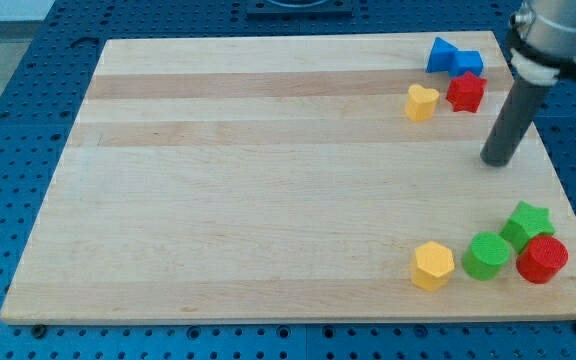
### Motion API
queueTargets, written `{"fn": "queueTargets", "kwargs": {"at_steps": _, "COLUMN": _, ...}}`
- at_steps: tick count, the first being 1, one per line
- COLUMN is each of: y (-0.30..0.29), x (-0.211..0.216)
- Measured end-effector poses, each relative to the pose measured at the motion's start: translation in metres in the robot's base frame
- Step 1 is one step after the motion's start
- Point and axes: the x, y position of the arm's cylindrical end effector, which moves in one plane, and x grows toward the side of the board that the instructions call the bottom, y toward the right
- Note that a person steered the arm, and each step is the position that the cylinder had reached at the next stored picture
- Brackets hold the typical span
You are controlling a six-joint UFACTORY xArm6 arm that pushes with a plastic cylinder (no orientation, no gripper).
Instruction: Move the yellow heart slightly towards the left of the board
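The yellow heart (421, 102) lies on the wooden board (268, 180) near the view's top right. A red star-like block (465, 91) sits just to its right. My tip (495, 161) rests on the board to the right of and below the heart, about a block's width past the red star, touching no block. The dark rod rises from it toward the view's top right corner.
Two blue blocks (453, 58) sit just above the red star-like block. At the bottom right lie a yellow hexagon (433, 265), a green cylinder (487, 256), a green star (527, 223) and a red cylinder (542, 259), clustered near the board's right edge.
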Motion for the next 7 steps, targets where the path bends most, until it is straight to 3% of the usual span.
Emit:
{"fn": "queueTargets", "kwargs": {"at_steps": 3, "y": -0.037, "x": -0.069}}
{"fn": "queueTargets", "kwargs": {"at_steps": 5, "y": -0.047, "x": -0.068}}
{"fn": "queueTargets", "kwargs": {"at_steps": 7, "y": -0.118, "x": -0.085}}
